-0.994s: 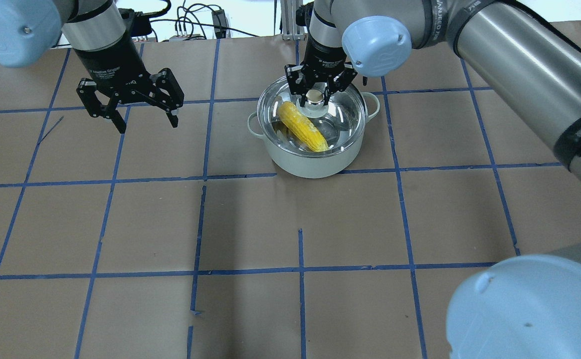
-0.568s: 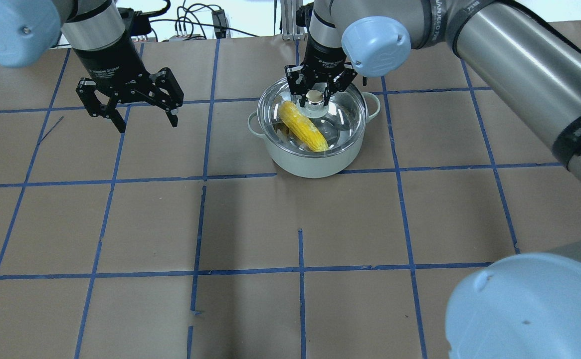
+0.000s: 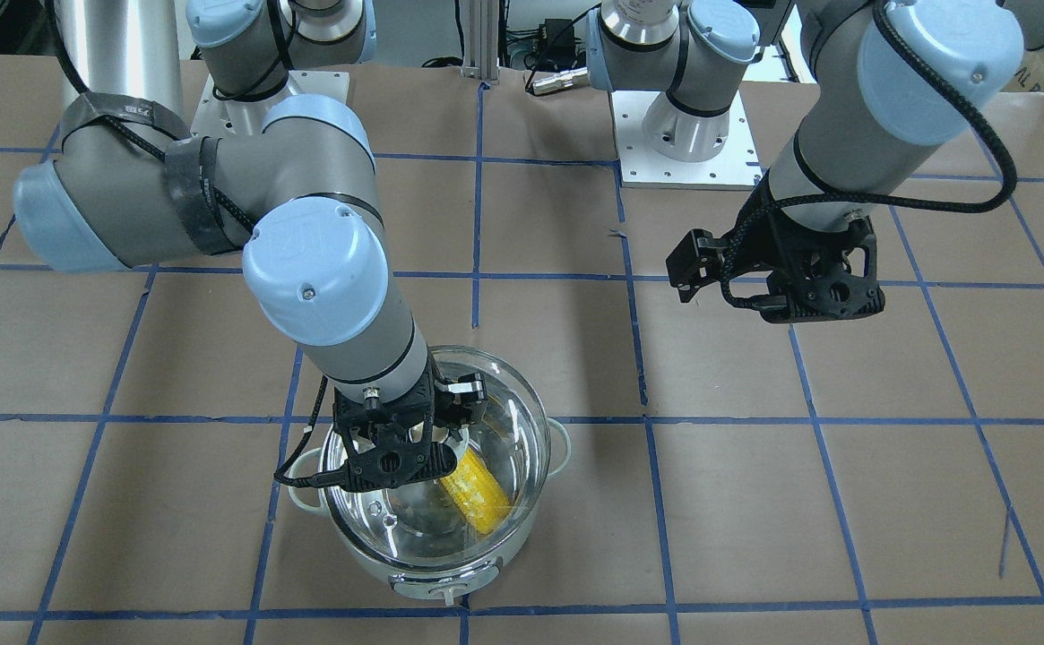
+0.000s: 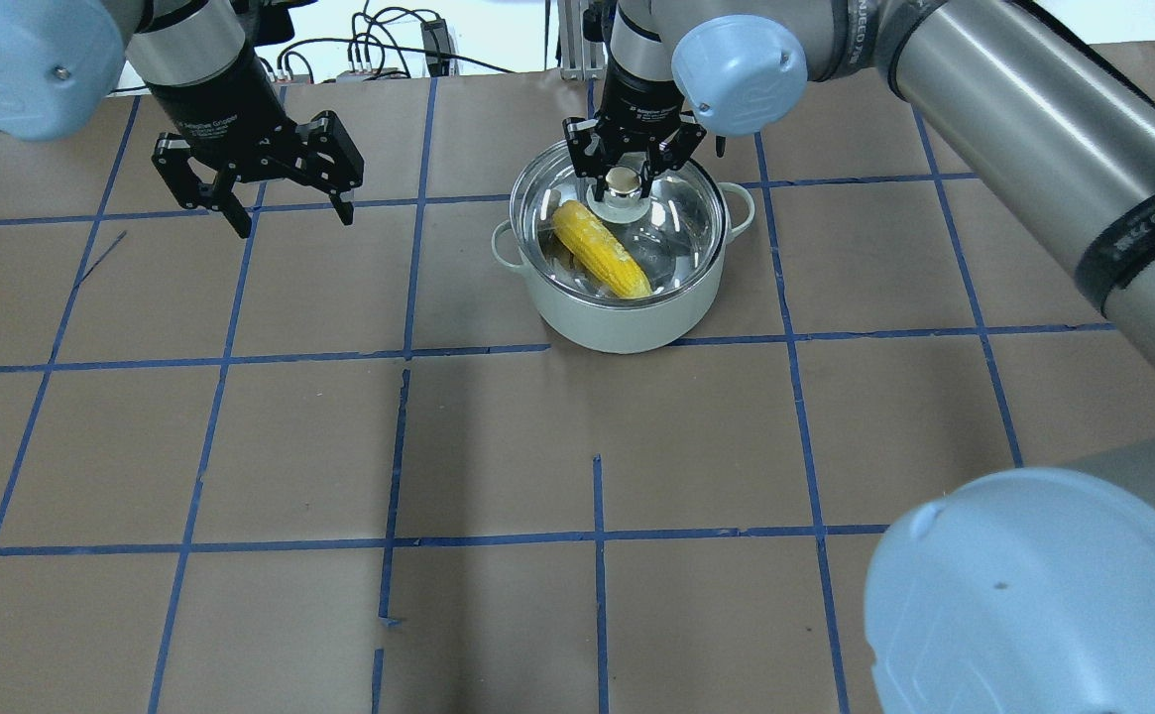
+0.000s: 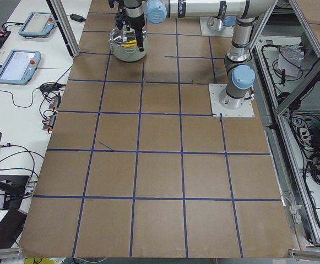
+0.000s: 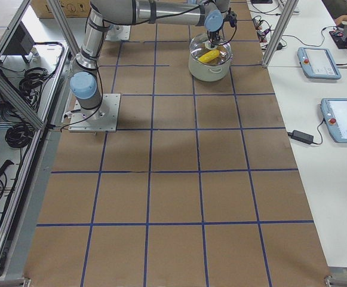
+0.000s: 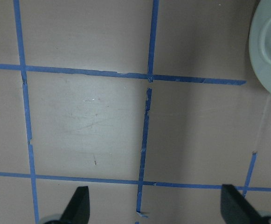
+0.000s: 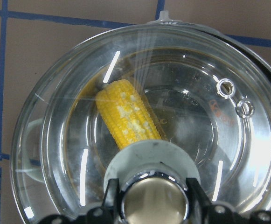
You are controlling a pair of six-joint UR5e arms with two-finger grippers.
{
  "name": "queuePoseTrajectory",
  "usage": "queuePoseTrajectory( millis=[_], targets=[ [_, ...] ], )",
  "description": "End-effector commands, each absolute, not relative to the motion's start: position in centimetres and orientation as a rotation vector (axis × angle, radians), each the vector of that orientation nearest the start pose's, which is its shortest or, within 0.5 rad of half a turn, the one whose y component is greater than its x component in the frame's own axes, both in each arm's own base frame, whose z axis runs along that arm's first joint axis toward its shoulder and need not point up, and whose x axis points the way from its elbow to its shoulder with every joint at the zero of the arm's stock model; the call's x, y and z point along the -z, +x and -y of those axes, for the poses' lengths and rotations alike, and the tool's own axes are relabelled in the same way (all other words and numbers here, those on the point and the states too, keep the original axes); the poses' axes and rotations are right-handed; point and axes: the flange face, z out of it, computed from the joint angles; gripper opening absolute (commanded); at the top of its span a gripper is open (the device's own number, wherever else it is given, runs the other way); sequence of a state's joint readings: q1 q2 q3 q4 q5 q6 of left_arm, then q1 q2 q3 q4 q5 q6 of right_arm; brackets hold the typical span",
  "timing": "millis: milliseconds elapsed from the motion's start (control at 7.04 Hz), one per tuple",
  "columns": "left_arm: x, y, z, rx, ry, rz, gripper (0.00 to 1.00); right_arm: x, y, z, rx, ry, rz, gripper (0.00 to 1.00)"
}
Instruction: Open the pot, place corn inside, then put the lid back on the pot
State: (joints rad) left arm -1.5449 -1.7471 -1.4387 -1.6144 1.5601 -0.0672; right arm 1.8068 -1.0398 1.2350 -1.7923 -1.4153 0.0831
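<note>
The pale grey-green pot [image 4: 627, 322] stands on the far middle of the table. The yellow corn [image 4: 602, 253] lies inside it, also seen in the right wrist view [image 8: 126, 119]. The clear glass lid [image 4: 681, 228] sits on the pot's rim. My right gripper [image 4: 623, 188] is closed on the lid's knob. Its fingers stand on either side of the gold knob [image 8: 155, 198]. My left gripper [image 4: 294, 223] is open and empty above the table, to the pot's left. The pot's edge [image 7: 270, 46] shows in the left wrist view.
The table [image 4: 498, 446] is covered in brown paper with a blue tape grid. Cables and a metal post [image 4: 567, 40] lie along the far edge. The arms' base plates [image 3: 683, 143] stand on the robot's side. Tablets [image 6: 319, 60] lie on a side bench.
Both grippers have moved a little. The right gripper has stayed on the knob, while the lid and pot have stayed in place.
</note>
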Motion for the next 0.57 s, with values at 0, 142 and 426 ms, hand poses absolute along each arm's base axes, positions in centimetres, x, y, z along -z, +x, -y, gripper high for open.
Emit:
queuePoseTrajectory(
  millis=[0, 142, 426],
  targets=[
    [-46.18, -11.77, 57.03, -0.011, -0.162, -3.146, 1.00, -35.32, 30.77, 64.84, -0.016, -0.253, -2.977, 0.31],
    [-46.23, -11.67, 57.24, 0.009, -0.157, -3.147, 1.00, -35.39, 30.38, 64.90, -0.019, -0.303, -2.981, 0.31],
    [-46.22, -11.64, 57.22, 0.007, -0.154, -3.144, 1.00, -35.27, 30.07, 65.06, -0.021, -0.324, -2.980, 0.31]
  ],
)
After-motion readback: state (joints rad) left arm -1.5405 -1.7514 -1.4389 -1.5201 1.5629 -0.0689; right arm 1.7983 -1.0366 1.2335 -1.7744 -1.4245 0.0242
